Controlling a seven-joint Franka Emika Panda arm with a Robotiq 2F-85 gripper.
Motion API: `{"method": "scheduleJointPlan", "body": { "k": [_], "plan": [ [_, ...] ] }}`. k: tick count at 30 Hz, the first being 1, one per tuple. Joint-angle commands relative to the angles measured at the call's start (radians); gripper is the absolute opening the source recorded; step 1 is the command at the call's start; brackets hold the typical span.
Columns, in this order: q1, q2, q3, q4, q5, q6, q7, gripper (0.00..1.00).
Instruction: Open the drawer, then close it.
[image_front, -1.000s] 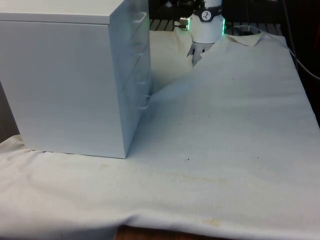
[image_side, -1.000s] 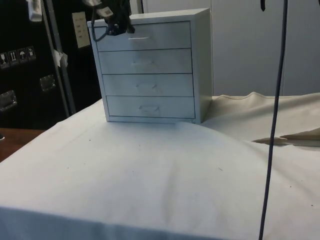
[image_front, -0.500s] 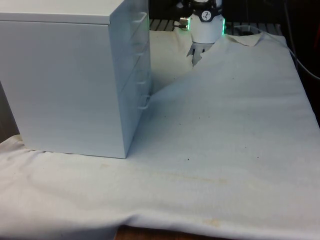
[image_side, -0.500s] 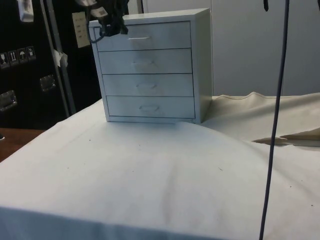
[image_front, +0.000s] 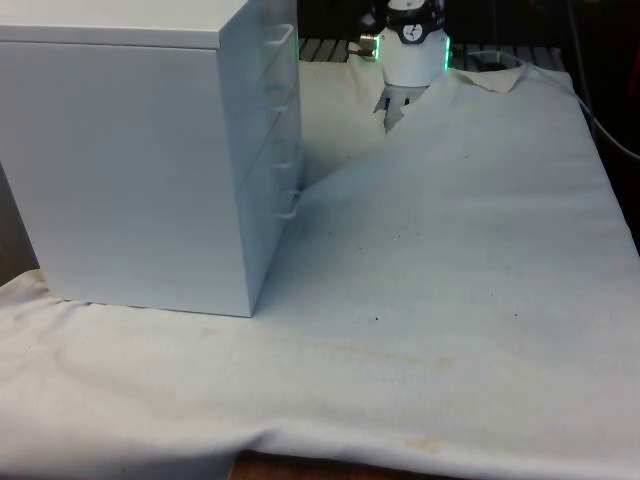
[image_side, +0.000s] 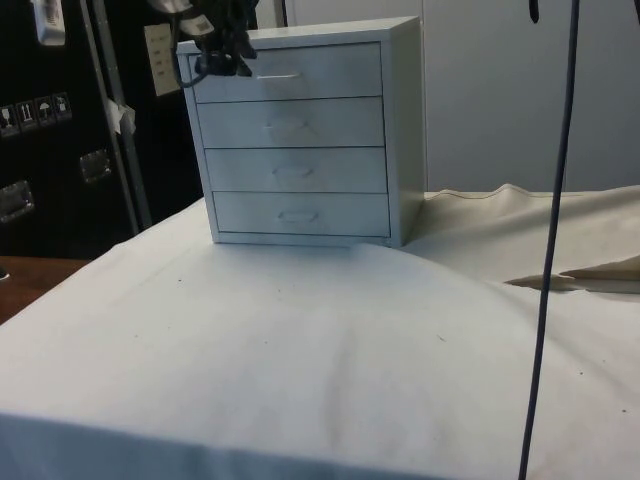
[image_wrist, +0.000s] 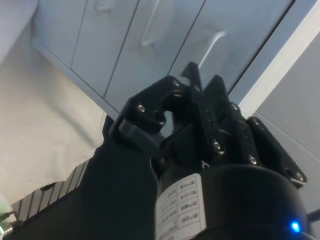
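Front view: the white chest of drawers (image_front: 130, 160) stands on the cloth-covered surface (image_front: 450, 280) at the front view's left, its side to the camera.

Side view: the black end effector (image_side: 222, 55) hangs at the top drawer (image_side: 290, 72), left of its handle (image_side: 278, 76); all four drawers sit flush.

Wrist view: the end effector (image_wrist: 200, 82) has its fingers drawn narrow together, gripping nothing, just short of the handle (image_wrist: 210, 46).
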Motion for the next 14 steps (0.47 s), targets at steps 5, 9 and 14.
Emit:
{"method": "scheduleJointPlan", "body": {
  "k": [5,9,14],
  "plan": [
    [0.000,-0.001,0.000,-0.001,0.000,0.001,-0.002,0.47],
    [0.000,-0.001,0.000,-0.001,0.000,0.001,-0.001,0.70],
    [0.000,0.000,0.000,0.000,0.000,0.000,0.000,0.96]
  ]
}}
